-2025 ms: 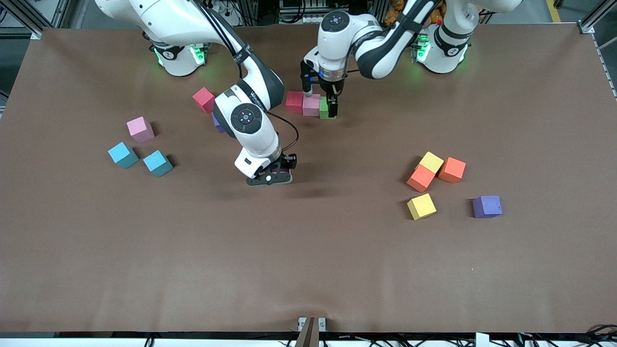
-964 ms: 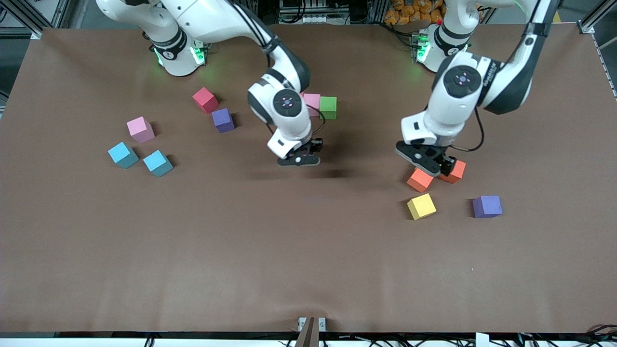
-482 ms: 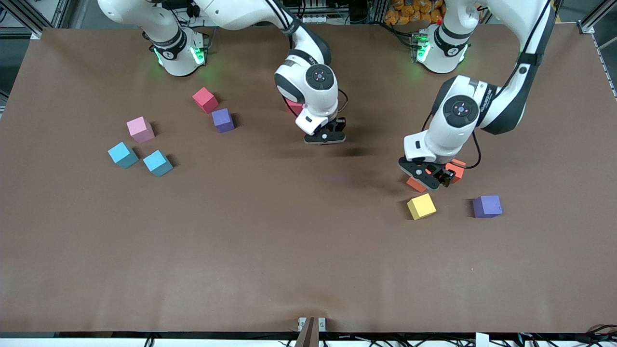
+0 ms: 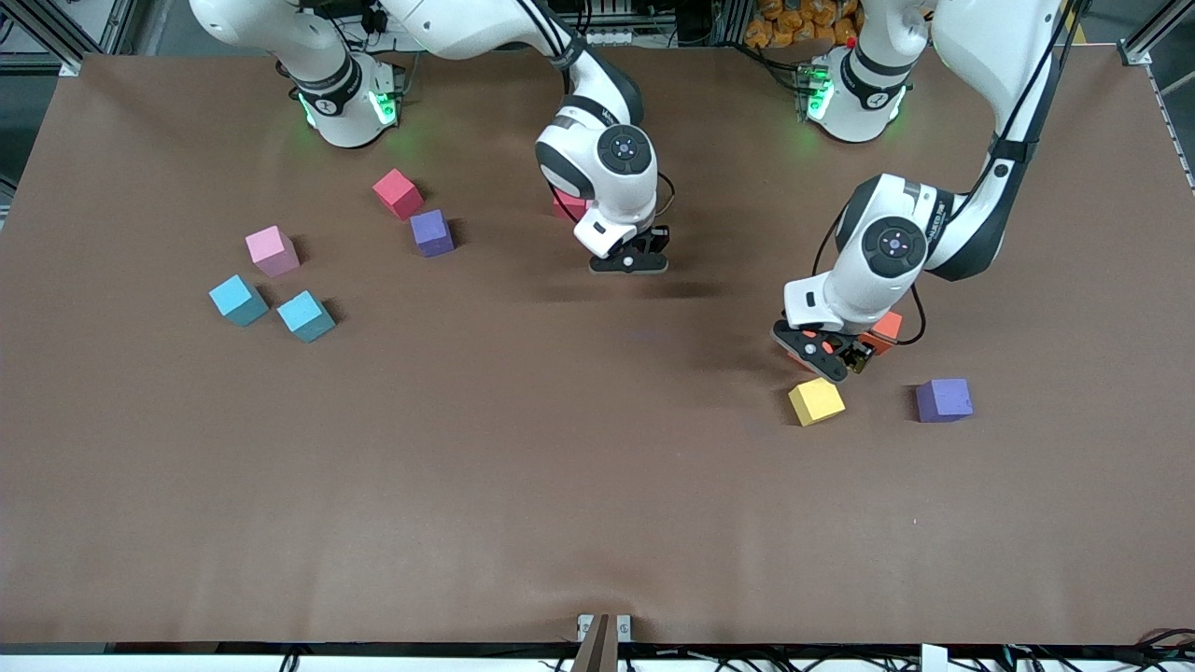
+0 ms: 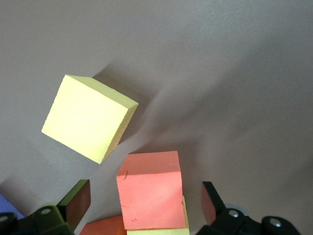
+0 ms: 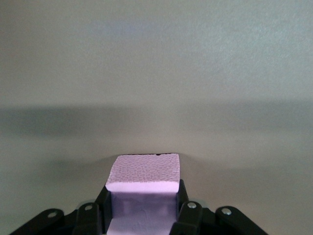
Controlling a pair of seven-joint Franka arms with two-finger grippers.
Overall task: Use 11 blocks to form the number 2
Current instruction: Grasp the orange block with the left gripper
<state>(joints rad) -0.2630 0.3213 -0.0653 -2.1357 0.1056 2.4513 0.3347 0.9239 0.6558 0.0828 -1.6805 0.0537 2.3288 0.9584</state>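
Spanning everything, brown table

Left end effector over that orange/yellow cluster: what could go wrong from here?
1. The left end effector is open astride the orange block, with another yellow block tight against it; closing could catch both.
2. The loose yellow block sits close by; a finger may nudge it on descent.
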